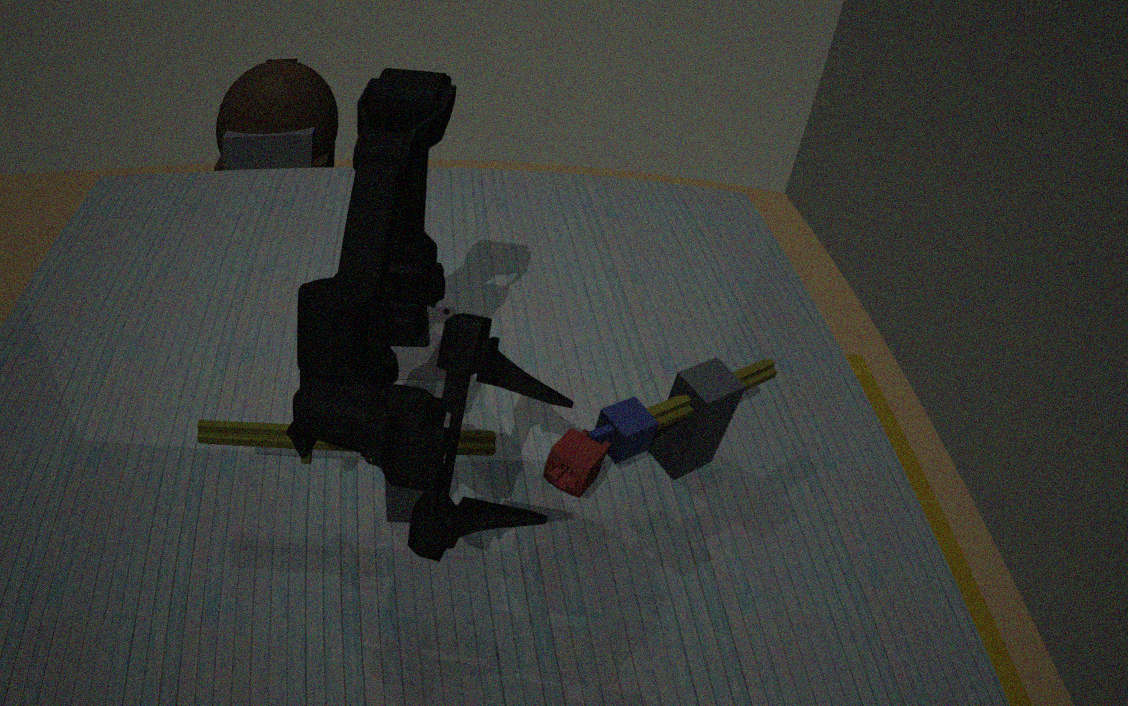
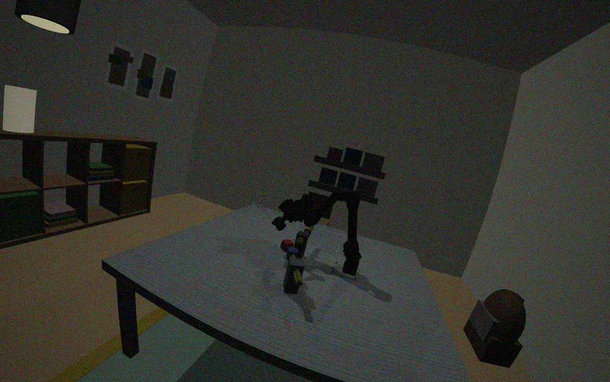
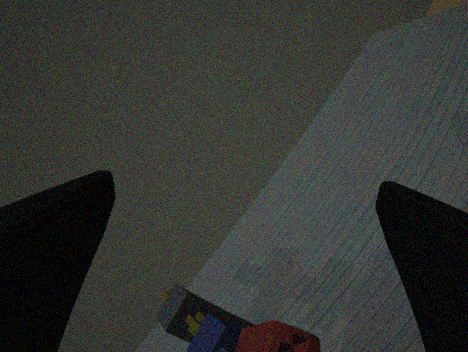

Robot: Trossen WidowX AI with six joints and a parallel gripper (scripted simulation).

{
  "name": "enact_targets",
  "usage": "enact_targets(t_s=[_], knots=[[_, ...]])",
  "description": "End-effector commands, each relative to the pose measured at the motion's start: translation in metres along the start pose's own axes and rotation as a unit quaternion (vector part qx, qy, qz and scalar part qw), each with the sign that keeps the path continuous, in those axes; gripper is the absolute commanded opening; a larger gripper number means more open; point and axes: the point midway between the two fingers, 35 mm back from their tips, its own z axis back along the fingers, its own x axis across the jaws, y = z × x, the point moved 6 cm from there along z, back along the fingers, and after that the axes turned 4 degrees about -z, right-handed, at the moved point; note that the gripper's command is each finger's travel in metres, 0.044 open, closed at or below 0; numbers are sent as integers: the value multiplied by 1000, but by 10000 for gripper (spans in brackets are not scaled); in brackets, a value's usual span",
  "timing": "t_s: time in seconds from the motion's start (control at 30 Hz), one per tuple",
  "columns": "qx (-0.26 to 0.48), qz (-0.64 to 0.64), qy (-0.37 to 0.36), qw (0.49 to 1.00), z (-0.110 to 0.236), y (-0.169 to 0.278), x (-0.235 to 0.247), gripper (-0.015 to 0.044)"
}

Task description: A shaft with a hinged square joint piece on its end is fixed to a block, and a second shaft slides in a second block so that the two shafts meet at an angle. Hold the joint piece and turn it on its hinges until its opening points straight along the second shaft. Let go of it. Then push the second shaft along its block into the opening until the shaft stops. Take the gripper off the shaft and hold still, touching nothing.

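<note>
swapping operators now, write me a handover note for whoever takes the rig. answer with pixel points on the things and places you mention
Gripper (image 1: 559,462) (image 3: 249,189): open, holding nothing, above the table near the red joint piece.
Red joint piece (image 1: 573,462) (image 2: 286,244) (image 3: 278,339): hinged to the blue piece (image 1: 628,427) (image 3: 207,335) on the fixed shaft; its opening looks angled off the second shaft (image 1: 241,432).
Second shaft: not in the opening.
Done: neither the turn nor the push.
Left: grip and turn joint, release, push second shaft to its stop, back off, hold still.
</note>
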Motion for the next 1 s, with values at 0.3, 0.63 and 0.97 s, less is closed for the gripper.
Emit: enact_targets(t_s=[0.3, 0.63, 0.97], knots=[[-58, -107, 44, 992, -30, -38, -15, 440], [-90, -184, 97, 974, -52, -57, -23, 440], [-111, -251, 165, 947, -72, -68, -28, 440]])
